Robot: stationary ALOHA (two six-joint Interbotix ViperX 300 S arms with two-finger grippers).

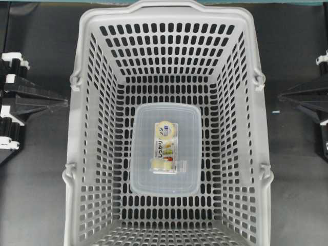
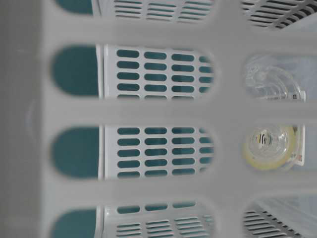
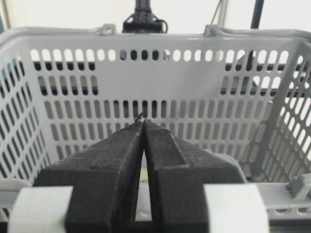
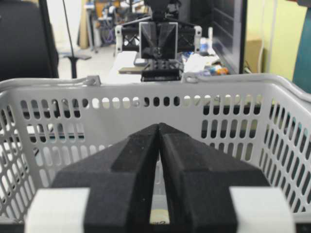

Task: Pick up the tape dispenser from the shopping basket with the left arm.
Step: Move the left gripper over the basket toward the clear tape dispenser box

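The tape dispenser (image 1: 166,147), a narrow clear pack with a cream-yellow roll and a printed card, lies on a translucent container inside the shopping basket (image 1: 164,15). Through the basket's slots in the table-level view, the dispenser's roll (image 2: 270,146) shows at the right. My left gripper (image 1: 65,102) is shut and empty, outside the basket's left wall and pointing at it. In the left wrist view its black fingers (image 3: 144,122) meet at the tips in front of the basket wall (image 3: 194,73). My right gripper (image 1: 279,96) is also shut and empty, outside the right wall, its fingers (image 4: 159,126) touching.
The translucent rounded-rectangle container (image 1: 143,174) covers the middle of the basket floor under the dispenser. Hinged handles lie along the basket's rim. Dark table surface (image 1: 36,179) lies on both sides of the basket. Each wrist view shows the opposite arm beyond the far wall.
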